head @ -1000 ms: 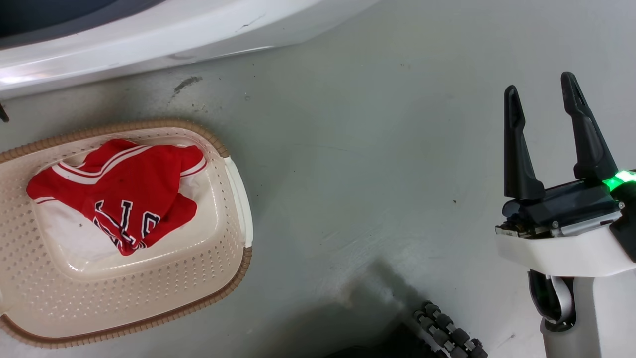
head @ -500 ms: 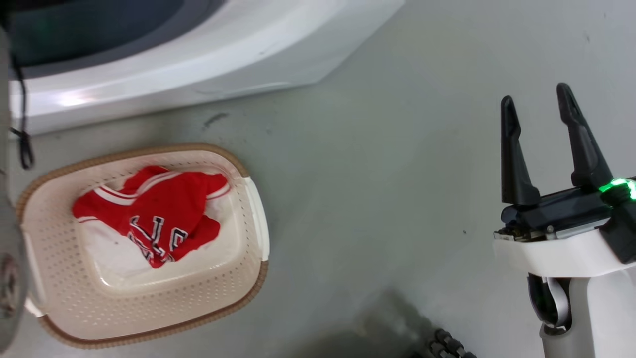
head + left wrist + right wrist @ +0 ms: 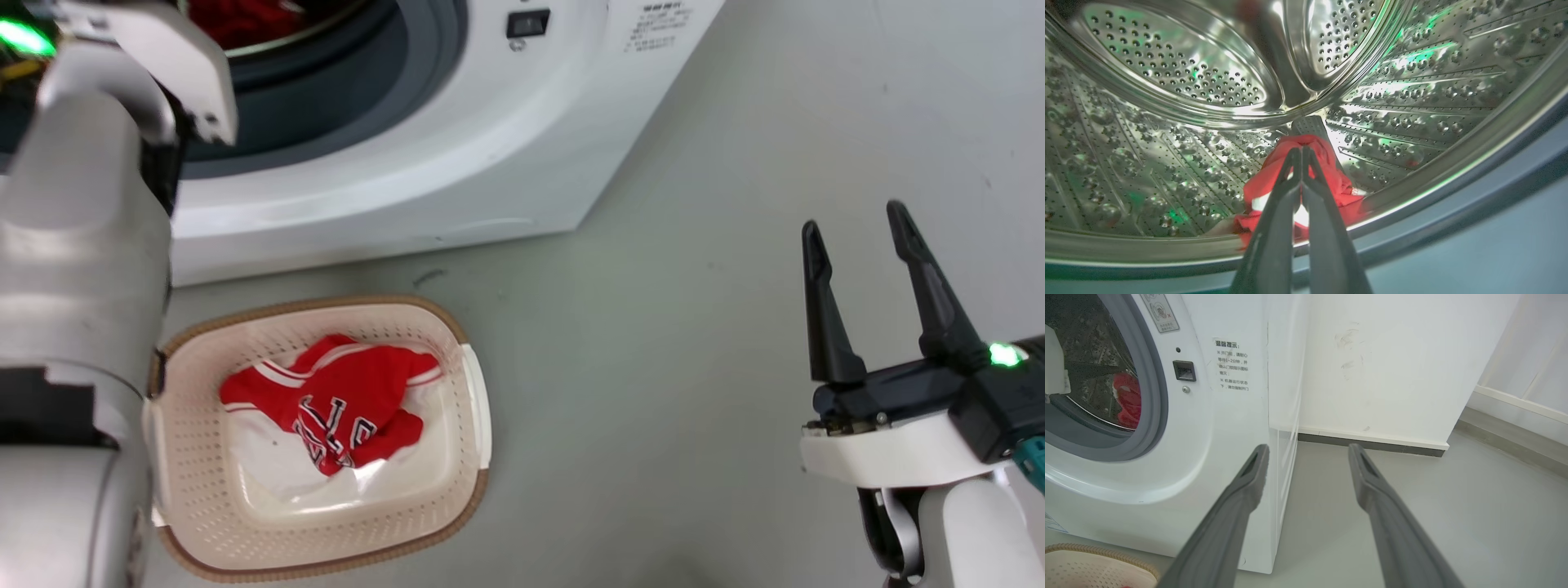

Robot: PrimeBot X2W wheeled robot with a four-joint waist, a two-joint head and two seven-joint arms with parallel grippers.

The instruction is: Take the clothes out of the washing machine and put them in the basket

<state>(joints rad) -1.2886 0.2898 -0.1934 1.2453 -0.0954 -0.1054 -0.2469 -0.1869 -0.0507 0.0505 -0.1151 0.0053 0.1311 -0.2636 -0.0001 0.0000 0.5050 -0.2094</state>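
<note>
Head view, far left: left arm (image 3: 82,237), pale forearm, reaches up into the round opening of the washing machine (image 3: 457,147). A green light shows on its wrist housing.

Left wrist view: left tool (image 3: 1301,152) is inside the perforated steel drum (image 3: 1167,73). Its two dark fingers (image 3: 1274,228) are pressed together along their length, tips touching. A red garment (image 3: 1331,167) is bunched behind and around the tips. Cannot tell whether any cloth is pinched between them. The same red shows at the top of the opening in the head view (image 3: 245,20) and behind the grey door seal in the right wrist view (image 3: 1128,400).

Basket (image 3: 196,457): on the floor (image 3: 653,367), near the foot of the machine, a strip of bare floor between the two. It stands upright with its brown rim all round. The jersey (image 3: 343,400) lies crumpled on the basket bottom, black-and-white lettering facing up, striped trim at its far edge. Pale basket bottom shows around it.

Machine front, right of the opening: small dark latch socket (image 3: 527,23) and a printed label (image 3: 1231,365). Text too small to read.

Right: right tool (image 3: 853,215) hangs over bare floor, well apart from basket and machine. Its fingers are spread with nothing between them, tips pointing up the head view. Green light at its base. In the right wrist view (image 3: 1308,446) it points past the machine's right corner at a white wall (image 3: 1392,355) with a dark skirting strip.
</note>
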